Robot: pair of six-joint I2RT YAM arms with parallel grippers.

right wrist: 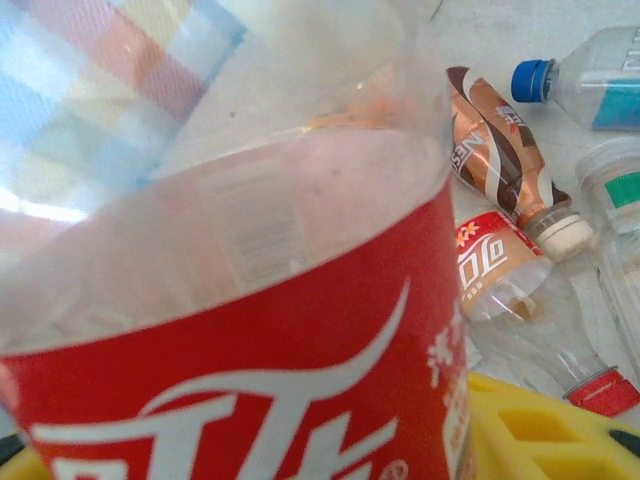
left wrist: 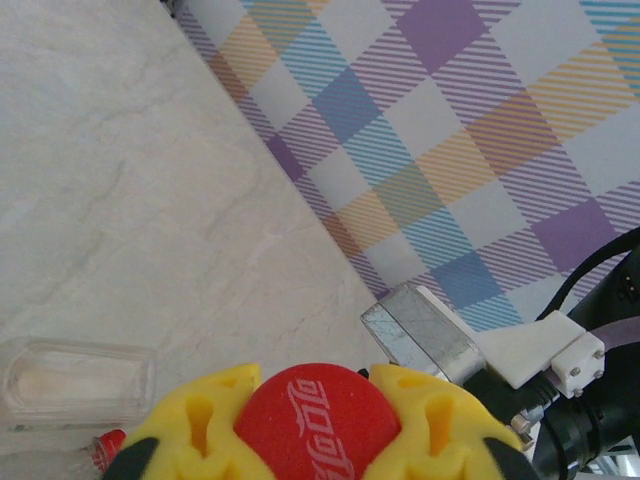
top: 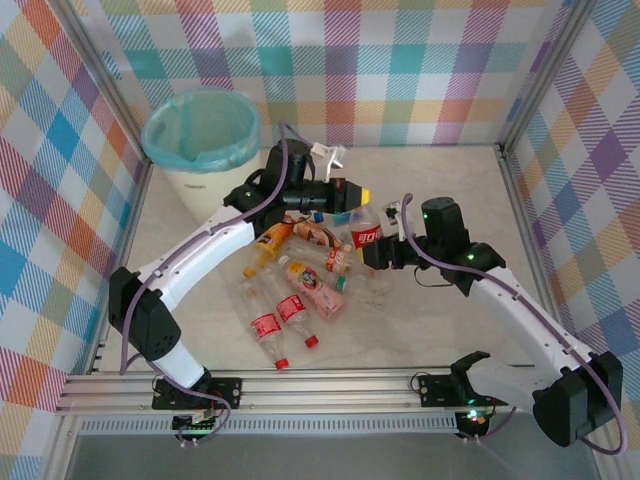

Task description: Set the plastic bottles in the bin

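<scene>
A clear bottle with a red label (top: 367, 236) is held up in the air between my two grippers. My right gripper (top: 378, 252) is shut on its body, and the red label (right wrist: 250, 330) sits close against the right wrist camera, with one yellow finger (right wrist: 545, 430) beside it. My left gripper (left wrist: 313, 395) is shut on the same bottle's red cap (left wrist: 315, 425), coming from the back left (top: 355, 196). Several other plastic bottles lie heaped at the table's centre: orange (top: 270, 243), pink (top: 311, 287) and small red-labelled ones (top: 266, 326). The bin (top: 195, 185) stands at the back left, behind the left arm.
A brown-labelled bottle (right wrist: 500, 140), a blue-capped one (right wrist: 585, 85) and a crushed red-labelled one (right wrist: 500, 265) lie next to the held bottle. The white object (top: 330, 155) near the back wall is my left arm's wrist camera mount. Plaid walls enclose three sides and a metal rail (top: 320, 385) runs along the near edge.
</scene>
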